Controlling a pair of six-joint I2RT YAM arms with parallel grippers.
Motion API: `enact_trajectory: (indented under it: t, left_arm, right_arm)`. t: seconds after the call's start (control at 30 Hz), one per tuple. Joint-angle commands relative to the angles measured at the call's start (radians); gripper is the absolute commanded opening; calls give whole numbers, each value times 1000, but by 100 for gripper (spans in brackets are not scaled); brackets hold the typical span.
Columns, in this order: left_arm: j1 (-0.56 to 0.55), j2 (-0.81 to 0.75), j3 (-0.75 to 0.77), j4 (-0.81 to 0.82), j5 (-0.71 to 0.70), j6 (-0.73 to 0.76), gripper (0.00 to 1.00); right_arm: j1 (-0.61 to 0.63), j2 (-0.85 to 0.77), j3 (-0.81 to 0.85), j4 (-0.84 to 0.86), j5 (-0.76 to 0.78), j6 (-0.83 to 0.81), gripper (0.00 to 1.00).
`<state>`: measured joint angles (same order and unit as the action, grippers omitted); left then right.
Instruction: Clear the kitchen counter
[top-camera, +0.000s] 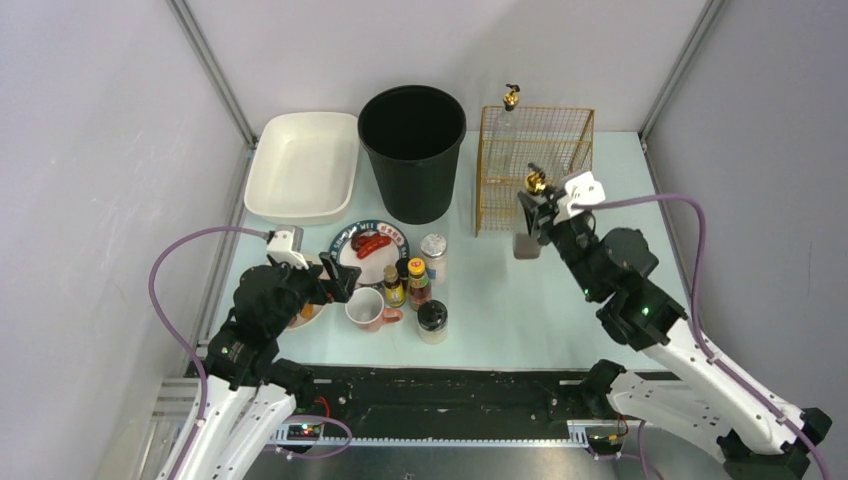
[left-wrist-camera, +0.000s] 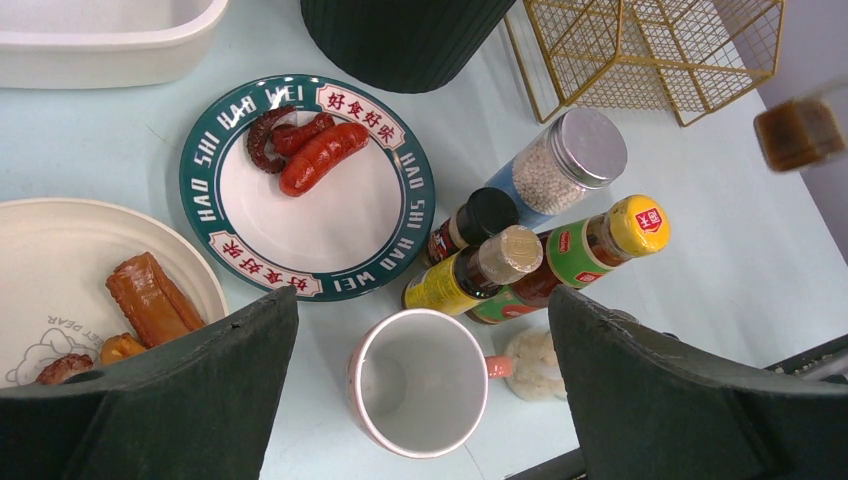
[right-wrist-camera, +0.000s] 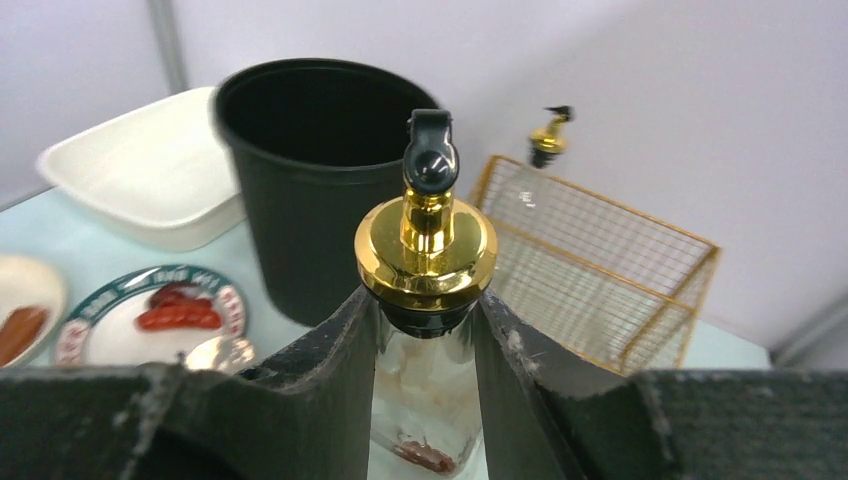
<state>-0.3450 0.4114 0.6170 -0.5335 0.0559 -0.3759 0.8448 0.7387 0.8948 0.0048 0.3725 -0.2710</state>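
The pale mint-green kitchen counter (top-camera: 560, 300) carries dishes and bottles. My right gripper (top-camera: 540, 213) is shut on a glass dispenser bottle (top-camera: 527, 232) with a gold pourer cap, just in front of the gold wire basket (top-camera: 535, 160). In the right wrist view the fingers (right-wrist-camera: 335, 370) clamp the bottle (right-wrist-camera: 428, 240) right under its cap. My left gripper (left-wrist-camera: 422, 300) stands open above a pink mug (left-wrist-camera: 420, 380), one finger on either side of it and neither touching it. In the top view the left gripper (top-camera: 338, 280) is beside the mug (top-camera: 365, 308).
A green-rimmed plate with sausages (top-camera: 368, 245), a white plate with food (left-wrist-camera: 90, 290), sauce bottles (top-camera: 418, 282), a silver-lidded jar (top-camera: 433, 255) and a black-lidded jar (top-camera: 432, 320) crowd the mug. Behind stand a black bin (top-camera: 412, 150), a white tray (top-camera: 303, 165) and a second dispenser bottle (top-camera: 511, 100).
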Motion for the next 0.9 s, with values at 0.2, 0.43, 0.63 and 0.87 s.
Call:
enact_trajectory:
  t: [0.2, 0.43, 0.63, 0.87]
  left_arm:
    - [-6, -10, -2, 23, -3, -6, 98]
    - [-6, -9, -2, 24, -5, -4, 98]
    - [-6, -9, -2, 24, -5, -2, 98]
    - [-8, -3, -2, 24, -3, -3, 98]
  right_arm:
    - [-433, 204, 238, 130, -336, 101, 0]
    - [-625, 364, 413, 175, -514, 198, 0]
    - [-720, 517, 550, 219, -622, 249, 0]
    - [-744, 662, 713, 217, -679, 234, 0]
